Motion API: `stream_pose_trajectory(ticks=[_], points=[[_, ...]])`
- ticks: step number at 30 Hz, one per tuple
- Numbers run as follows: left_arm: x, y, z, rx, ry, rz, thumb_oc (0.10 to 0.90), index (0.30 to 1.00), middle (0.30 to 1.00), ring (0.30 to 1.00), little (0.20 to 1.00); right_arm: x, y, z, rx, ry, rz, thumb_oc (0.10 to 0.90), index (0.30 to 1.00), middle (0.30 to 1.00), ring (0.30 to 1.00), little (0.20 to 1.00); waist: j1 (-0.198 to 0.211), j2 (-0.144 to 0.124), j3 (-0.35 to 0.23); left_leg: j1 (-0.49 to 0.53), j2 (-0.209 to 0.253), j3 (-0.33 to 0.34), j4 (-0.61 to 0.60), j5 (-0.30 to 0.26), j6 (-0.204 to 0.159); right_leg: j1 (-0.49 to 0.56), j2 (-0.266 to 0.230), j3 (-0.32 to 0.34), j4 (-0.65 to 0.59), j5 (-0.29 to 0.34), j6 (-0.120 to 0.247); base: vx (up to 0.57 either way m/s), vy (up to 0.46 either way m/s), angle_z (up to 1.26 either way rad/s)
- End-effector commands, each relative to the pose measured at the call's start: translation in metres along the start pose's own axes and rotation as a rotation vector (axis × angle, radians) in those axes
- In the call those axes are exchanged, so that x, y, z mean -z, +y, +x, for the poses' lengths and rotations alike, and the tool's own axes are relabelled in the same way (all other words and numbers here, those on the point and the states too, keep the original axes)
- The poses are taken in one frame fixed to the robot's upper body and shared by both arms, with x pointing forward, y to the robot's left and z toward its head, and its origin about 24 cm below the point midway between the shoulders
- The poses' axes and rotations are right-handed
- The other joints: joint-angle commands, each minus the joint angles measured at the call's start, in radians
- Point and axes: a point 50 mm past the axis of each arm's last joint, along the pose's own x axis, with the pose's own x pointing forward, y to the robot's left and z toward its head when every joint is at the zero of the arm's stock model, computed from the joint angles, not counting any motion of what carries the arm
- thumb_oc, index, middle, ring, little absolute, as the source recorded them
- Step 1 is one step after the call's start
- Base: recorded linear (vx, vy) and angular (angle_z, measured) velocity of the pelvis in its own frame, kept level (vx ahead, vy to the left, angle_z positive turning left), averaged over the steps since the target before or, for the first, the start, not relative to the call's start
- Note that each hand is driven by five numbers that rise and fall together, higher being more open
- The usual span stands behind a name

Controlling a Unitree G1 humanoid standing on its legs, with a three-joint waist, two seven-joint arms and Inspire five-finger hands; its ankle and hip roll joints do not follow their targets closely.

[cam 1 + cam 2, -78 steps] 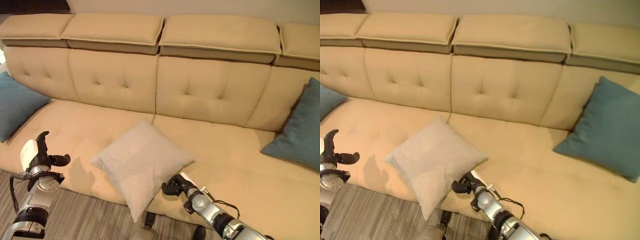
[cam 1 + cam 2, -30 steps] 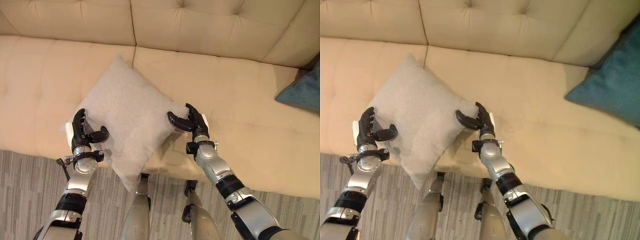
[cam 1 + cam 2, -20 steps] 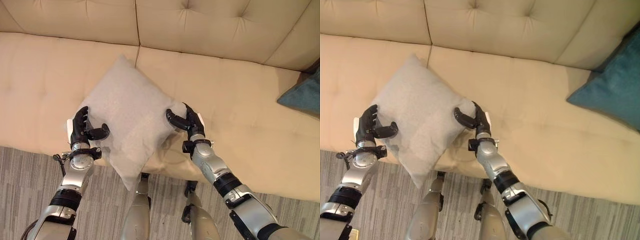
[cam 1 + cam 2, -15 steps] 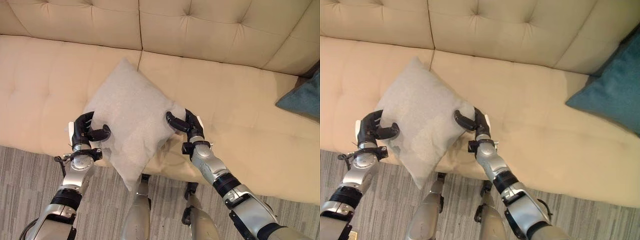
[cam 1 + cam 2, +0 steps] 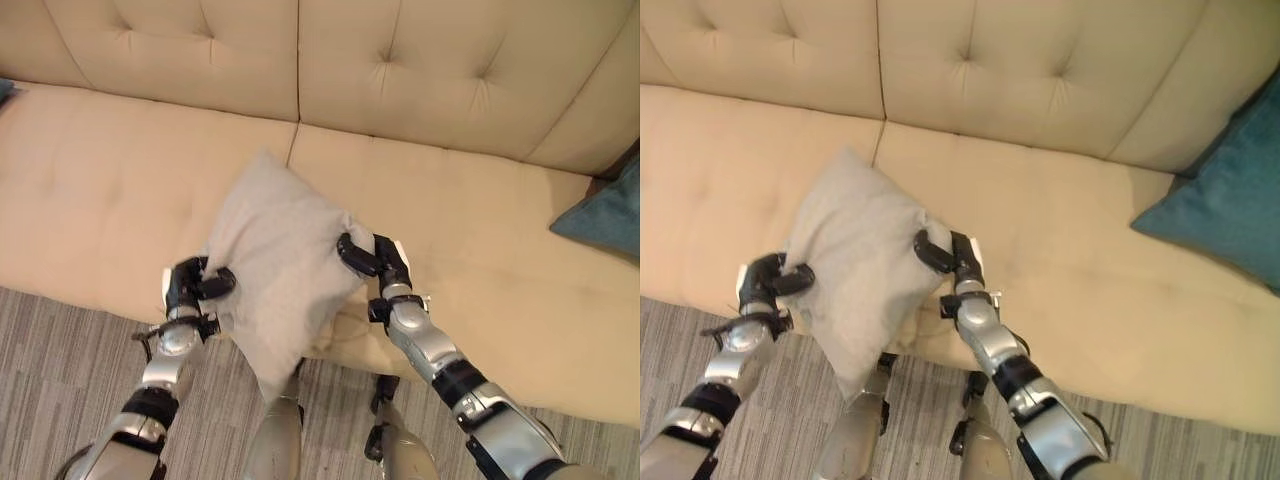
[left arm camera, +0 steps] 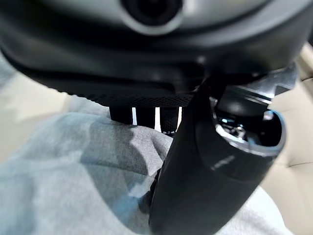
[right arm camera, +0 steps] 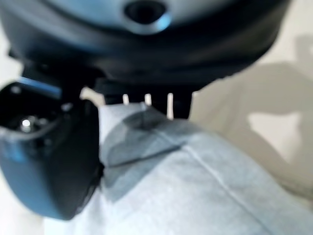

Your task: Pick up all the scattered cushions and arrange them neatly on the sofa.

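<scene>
A light grey cushion [image 5: 275,255] lies at the front edge of the beige sofa [image 5: 120,190], one corner hanging over the edge toward the floor. My left hand [image 5: 190,285] is shut on the cushion's left corner, thumb pinching the fabric [image 6: 73,161]. My right hand [image 5: 375,262] is shut on its right corner, with thumb and fingers clamped on the seam [image 7: 195,161]. The cushion bunches between the two hands. A teal cushion [image 5: 1225,205] leans at the sofa's right end.
The sofa's tufted backrest [image 5: 400,70] rises behind the seat. Wide bare seat lies to the left and right of the grey cushion. Grey striped carpet [image 5: 60,370] runs along the sofa's front.
The left hand has closed from wide open beside the cushion to pinching its left corner. The hands came closer together and the cushion now bunches. The camera has shifted closer.
</scene>
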Motion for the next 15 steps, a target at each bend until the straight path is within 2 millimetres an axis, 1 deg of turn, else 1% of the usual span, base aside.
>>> stream_pose_trajectory(ticks=[1, 2, 3, 5, 7, 8, 9, 10, 12, 14, 15], points=[[0.013, -0.068, -0.021, 0.273, -0.014, -0.028, 0.4, 0.3, 0.3, 0.3, 0.3, -0.054, 0.049, -0.012, -0.197, -0.289, 0.125, 0.4, 0.3, 0.3, 0.3, 0.3, -0.039, -0.057, -0.052, -0.055, -0.044, 0.017, 0.167, -0.196, 0.06, 0.036, -0.099, 0.037, 0.123, -0.117, 0.057, -0.01, 0.096, 0.04], [0.018, -0.07, -0.026, 0.295, -0.01, -0.023, 0.4, 0.3, 0.3, 0.3, 0.3, -0.053, 0.034, -0.016, -0.173, -0.315, 0.07, 0.4, 0.3, 0.3, 0.3, 0.3, -0.049, -0.057, -0.046, -0.044, -0.052, 0.024, 0.201, -0.219, 0.067, 0.057, -0.107, 0.042, 0.134, -0.125, 0.059, -0.02, 0.169, 0.08], [0.026, -0.07, -0.035, 0.32, 0.011, -0.055, 0.4, 0.3, 0.3, 0.3, 0.3, -0.049, 0.012, -0.022, -0.126, -0.336, -0.006, 0.4, 0.3, 0.3, 0.3, 0.3, -0.068, -0.049, -0.038, -0.031, -0.063, 0.044, 0.244, -0.25, 0.078, 0.072, -0.122, 0.055, 0.149, -0.124, 0.068, -0.04, 0.199, 0.08], [0.035, -0.066, -0.045, 0.332, 0.033, -0.106, 0.4, 0.3, 0.3, 0.3, 0.3, -0.045, -0.01, -0.026, -0.067, -0.335, -0.071, 0.4, 0.3, 0.3, 0.3, 0.3, -0.086, -0.038, -0.045, -0.013, -0.068, 0.077, 0.251, -0.265, 0.089, 0.068, -0.137, 0.069, 0.147, -0.101, 0.082, -0.05, 0.196, -0.13], [0.044, -0.058, -0.054, 0.334, 0.053, -0.133, 0.4, 0.3, 0.3, 0.3, 0.3, -0.036, -0.026, -0.033, -0.017, -0.316, -0.086, 0.4, 0.3, 0.3, 0.3, 0.3, -0.101, -0.028, -0.064, 0.008, -0.064, 0.103, 0.233, -0.262, 0.1, 0.05, -0.15, 0.075, 0.166, -0.052, 0.096, -0.04, 0.103, -0.48], [0.044, -0.058, -0.054, 0.334, 0.053, -0.133, 0.4, 0.3, 0.3, 0.3, 0.3, -0.036, -0.026, -0.033, -0.017, -0.316, -0.086, 0.4, 0.3, 0.3, 0.3, 0.3, -0.101, -0.029, -0.067, 0.005, -0.065, 0.103, 0.23, -0.259, 0.101, 0.047, -0.15, 0.075, 0.165, -0.05, 0.096, -0.13, 0.064, -0.47], [0.049, -0.055, -0.06, 0.34, 0.07, -0.163, 0.4, 0.3, 0.3, 0.3, 0.3, -0.023, -0.042, -0.039, 0.048, -0.274, -0.073, 0.4, 0.3, 0.3, 0.3, 0.3, -0.118, -0.009, -0.076, 0.027, -0.048, 0.116, 0.21, -0.243, 0.11, 0.037, -0.144, 0.073, 0.222, -0.05, 0.102, -0.12, 0.041, -0.29], [0.049, -0.053, -0.061, 0.345, 0.071, -0.158, 0.4, 0.3, 0.3, 0.3, 0.3, -0.019, -0.044, -0.041, 0.059, -0.259, -0.063, 0.4, 0.3, 0.3, 0.3, 0.3, -0.122, -0.005, -0.086, 0.029, -0.045, 0.116, 0.202, -0.235, 0.112, 0.036, -0.139, 0.075, 0.239, -0.062, 0.098, -0.16, 0.032, -0.31], [0.05, -0.051, -0.063, 0.352, 0.072, -0.137, 0.4, 0.3, 0.3, 0.3, 0.3, -0.007, -0.052, -0.046, 0.106, -0.22, -0.022, 0.4, 0.3, 0.3, 0.3, 0.3, -0.124, 0.002, -0.109, 0.036, -0.043, 0.115, 0.179, -0.215, 0.114, 0.057, -0.106, 0.098, 0.296, -0.115, 0.089, -0.1, -0.025, -0.2], [0.05, -0.048, -0.065, 0.351, 0.063, -0.124, 0.4, 0.3, 0.3, 0.3, 0.3, 0.003, -0.059, -0.054, 0.139, -0.189, -0.003, 0.4, 0.3, 0.3, 0.3, 0.3, -0.124, 0.003, -0.146, 0.042, -0.05, 0.099, 0.153, -0.191, 0.114, 0.08, -0.059, 0.157, 0.35, -0.149, 0.083, -0.1, -0.094, -0.13], [0.051, -0.047, -0.066, 0.349, 0.068, -0.124, 0.4, 0.3, 0.3, 0.3, 0.3, 0.008, -0.062, -0.058, 0.155, -0.175, 0.014, 0.4, 0.3, 0.3, 0.3, 0.3, -0.127, -0.001, -0.165, 0.045, -0.054, 0.088, 0.142, -0.18, 0.114, 0.098, -0.03, 0.2, 0.373, -0.168, 0.077, -0.11, -0.154, -0.03]])
